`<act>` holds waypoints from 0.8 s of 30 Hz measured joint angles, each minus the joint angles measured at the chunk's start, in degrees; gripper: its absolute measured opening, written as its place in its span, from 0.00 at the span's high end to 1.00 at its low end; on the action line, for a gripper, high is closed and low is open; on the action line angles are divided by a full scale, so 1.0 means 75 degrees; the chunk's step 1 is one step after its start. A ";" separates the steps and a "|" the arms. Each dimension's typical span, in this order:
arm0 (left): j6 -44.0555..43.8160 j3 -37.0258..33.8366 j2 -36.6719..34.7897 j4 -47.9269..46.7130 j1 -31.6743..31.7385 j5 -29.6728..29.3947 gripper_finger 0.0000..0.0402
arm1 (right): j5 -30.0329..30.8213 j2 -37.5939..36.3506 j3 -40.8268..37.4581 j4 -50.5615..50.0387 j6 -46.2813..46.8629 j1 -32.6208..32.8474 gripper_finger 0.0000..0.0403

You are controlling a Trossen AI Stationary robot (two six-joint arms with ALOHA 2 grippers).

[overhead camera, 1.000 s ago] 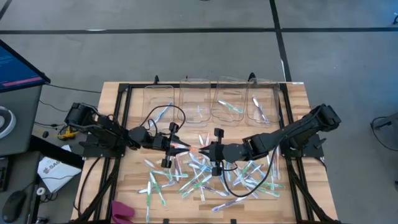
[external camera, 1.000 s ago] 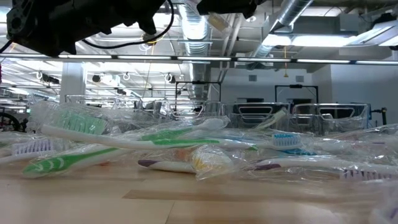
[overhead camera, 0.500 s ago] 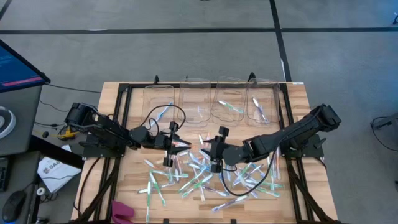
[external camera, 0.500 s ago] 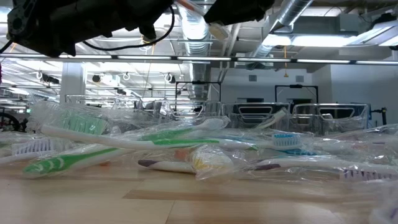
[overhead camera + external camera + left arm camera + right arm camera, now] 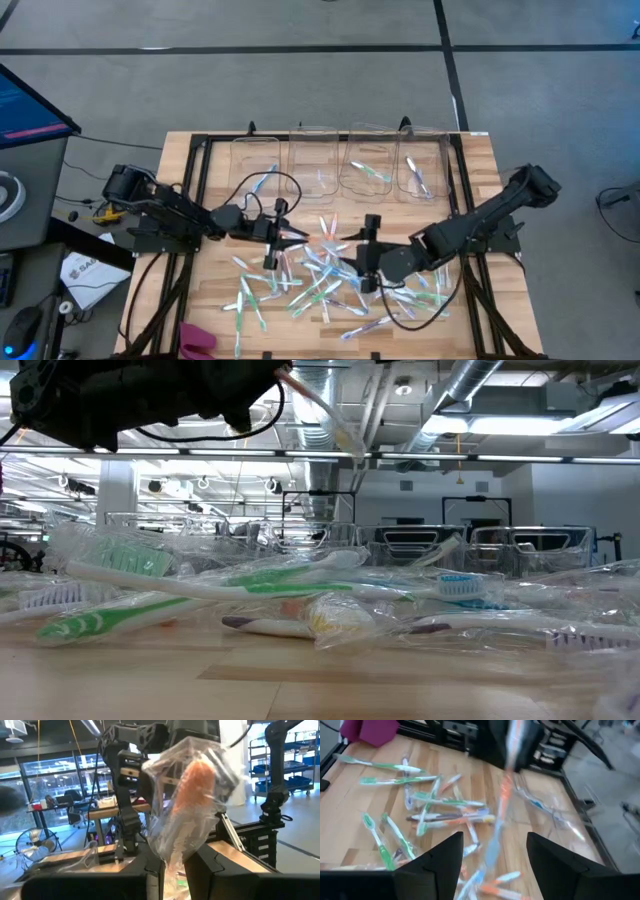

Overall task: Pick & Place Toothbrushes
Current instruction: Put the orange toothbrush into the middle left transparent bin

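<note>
Left claw grips a wrapped toothbrush above the pile as the right claw hangs open.

From my remote station I see the left claw (image 5: 291, 238) clamped on an orange toothbrush (image 5: 192, 790) in clear wrap, held up off the bench (image 5: 215, 290); its wrapped end sticks out past the fingertips (image 5: 155, 880). Just below and beside that claw lies the loose heap of toothbrushes (image 5: 320, 280), spread over the wooden boards. The right claw (image 5: 362, 262) hovers over the same heap, facing the left one, its fingers (image 5: 437, 862) apart with nothing between them. Beyond both claws, at the bench's far edge, stand the clear bins (image 5: 340, 165), several with brushes inside.
</note>
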 joint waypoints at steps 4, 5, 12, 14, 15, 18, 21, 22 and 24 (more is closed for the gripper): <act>-0.0032 0.0407 -0.0820 -0.1942 0.0298 -0.0005 0.90 | 0.0026 -0.0449 0.0008 -0.0943 0.1200 0.0043 0.48; -0.0032 0.0567 -0.1109 -0.2673 0.0378 -0.0007 0.90 | 0.0027 -0.0552 0.0010 -0.1238 0.1531 0.0059 0.48; -0.0032 0.2128 -0.2720 -0.7505 0.0868 -0.0040 0.90 | 0.0395 -0.0732 0.0009 -0.2683 0.3024 0.0481 0.50; -0.0038 0.2561 -0.2853 -0.8456 0.1039 -0.0034 0.90 | 0.0417 -0.0672 0.0009 -0.2919 0.3398 0.0592 0.49; -0.0057 0.2744 -0.2889 -0.8861 0.1160 0.0001 0.90 | 0.0423 -0.0653 0.0009 -0.3009 0.3529 0.0640 0.49; -0.0318 0.3376 -0.2750 -0.9610 0.1567 0.0001 0.90 | 0.0435 -0.0629 0.0006 -0.3110 0.3795 0.0790 0.49; -0.0420 0.4117 -0.2453 -1.0432 0.1989 0.0103 0.90 | 0.0535 -0.0503 -0.0004 -0.3094 0.3822 0.0852 0.50; -0.0436 0.4353 -0.2322 -1.0774 0.2150 0.0191 0.90 | 0.0558 -0.0514 -0.0009 -0.3105 0.3842 0.0896 0.50; -0.0459 0.4838 -0.2038 -1.1291 0.2470 0.0353 0.90 | 0.0599 -0.0485 0.0020 -0.3041 0.3926 0.0934 0.50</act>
